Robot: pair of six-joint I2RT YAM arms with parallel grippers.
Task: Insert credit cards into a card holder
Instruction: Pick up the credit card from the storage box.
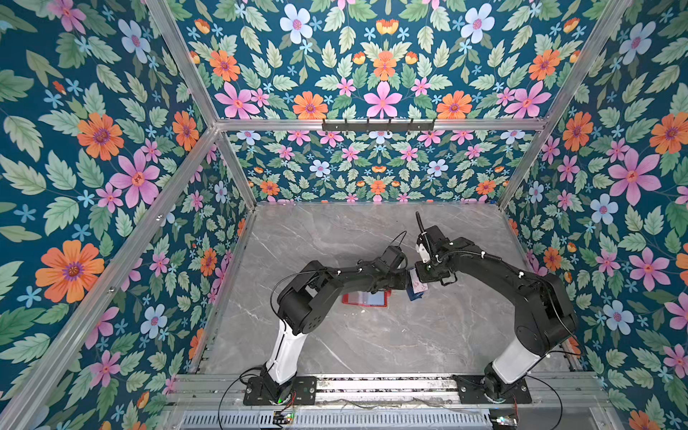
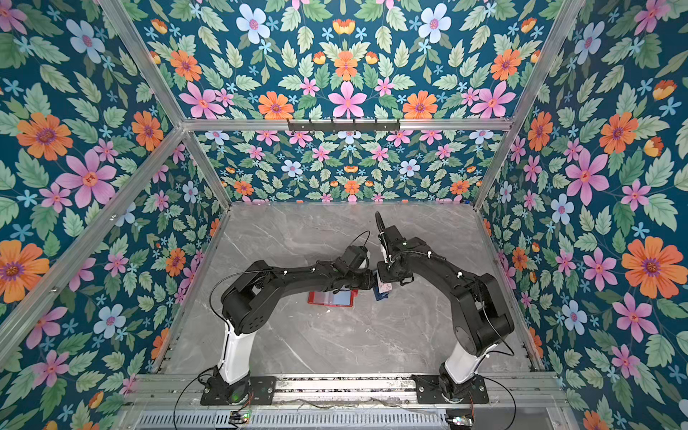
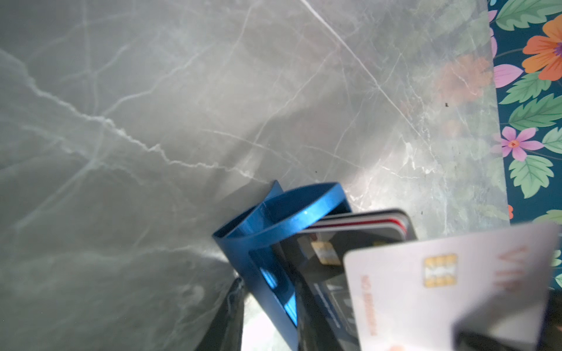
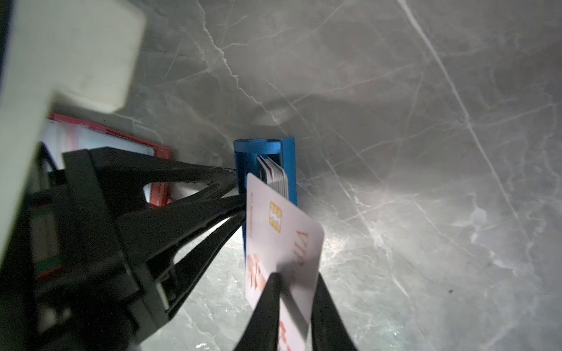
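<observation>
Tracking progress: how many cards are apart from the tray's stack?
2: a white card in the right gripper, beside the tray; a light blue card in the holder. More may be hidden.

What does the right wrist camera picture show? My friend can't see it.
The right hand pinches a white card with a gold chip, close to a blue tray holding more cards. The left hand grips the tray's side, and the red card holder lies beyond it on the grey table.
</observation>
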